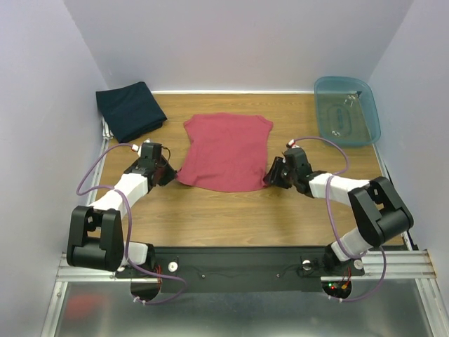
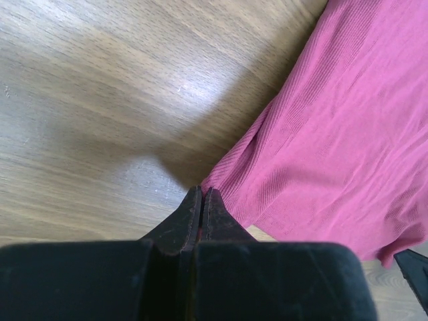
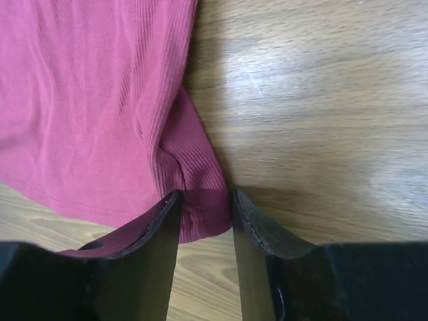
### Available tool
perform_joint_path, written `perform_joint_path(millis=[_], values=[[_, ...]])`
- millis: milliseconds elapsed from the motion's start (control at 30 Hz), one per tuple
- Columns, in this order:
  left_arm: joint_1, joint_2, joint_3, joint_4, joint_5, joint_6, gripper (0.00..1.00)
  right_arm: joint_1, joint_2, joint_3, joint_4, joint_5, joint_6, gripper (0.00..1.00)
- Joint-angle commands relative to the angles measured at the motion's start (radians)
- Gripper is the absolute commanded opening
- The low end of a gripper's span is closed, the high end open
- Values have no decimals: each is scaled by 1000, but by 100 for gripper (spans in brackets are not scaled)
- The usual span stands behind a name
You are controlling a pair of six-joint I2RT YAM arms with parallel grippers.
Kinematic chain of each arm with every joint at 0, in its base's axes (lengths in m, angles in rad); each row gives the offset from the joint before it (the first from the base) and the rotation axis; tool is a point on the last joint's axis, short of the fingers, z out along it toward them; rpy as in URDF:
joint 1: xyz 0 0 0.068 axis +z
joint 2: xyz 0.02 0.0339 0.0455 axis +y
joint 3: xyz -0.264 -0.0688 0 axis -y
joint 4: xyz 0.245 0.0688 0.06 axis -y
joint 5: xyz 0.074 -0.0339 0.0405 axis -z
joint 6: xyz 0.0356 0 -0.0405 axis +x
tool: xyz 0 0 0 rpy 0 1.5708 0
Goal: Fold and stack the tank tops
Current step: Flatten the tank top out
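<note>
Left gripper (image 2: 202, 199): your jaws are pressed together, tips down at the table (image 2: 100, 100), and a thin sliver of red shows between them.
Maroon tank top (image 1: 226, 153), from your left gripper: its near hem corner meets your fingertips, and the rest spreads away ahead and to your right, flat on the wood.
Right gripper (image 3: 206, 200): your jaws stand apart with a clear gap, low over the table.
Maroon tank top, from your right gripper: the other near hem corner lies in that gap. The cloth runs under your left finger (image 3: 150, 241), while bare wood shows against your right finger.
Navy tank top (image 1: 130, 109): folded, well beyond your left gripper, at the far left corner.
Blue tub (image 1: 372, 123): well beyond your right gripper, at the far right corner.
</note>
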Motion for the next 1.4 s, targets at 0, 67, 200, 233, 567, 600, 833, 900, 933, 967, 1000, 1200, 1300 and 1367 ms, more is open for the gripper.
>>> perform_joint_path(millis=[0, 67, 200, 233, 567, 600, 833, 900, 933, 967, 1000, 1200, 1300, 1367], values=[[-5, -35, 2, -1, 8, 0, 0, 34, 59, -8, -84, 64, 22, 38], [-4, -40, 5, -1, 16, 2, 0, 36, 58, -14, -87, 77, 28, 20], [-4, -54, 38, -20, 25, 22, 0, 36, -16, -5, -149, 118, 30, 0], [-4, -60, 49, -27, 24, 35, 0, 36, -39, 0, -169, 130, 28, 0], [2, -227, 342, -156, 36, 109, 0, 33, -444, 375, -531, 343, -32, 0], [2, -241, 410, -181, 38, 108, 0, 33, -456, 418, -548, 353, -41, 0], [2, -353, 707, -178, 62, 50, 0, 33, -456, 788, -611, 316, -87, 0], [2, -362, 788, -156, 79, 28, 0, 33, -430, 899, -614, 302, -101, 0], [2, -361, 816, -150, 84, 22, 0, 34, -422, 932, -614, 301, -105, 0], [2, -353, 839, -147, 93, 8, 0, 33, -412, 969, -616, 302, -116, 0], [2, -348, 859, -135, 100, 5, 0, 33, -400, 1025, -616, 307, -124, 0], [2, -266, 922, -80, 119, -23, 0, 33, -291, 1161, -611, 371, -164, 0], [4, -195, 907, -6, 142, -43, 0, 33, -186, 1212, -595, 400, -194, 0], [7, -125, 910, 25, 148, -52, 0, 30, -136, 1253, -581, 410, -208, 0]])
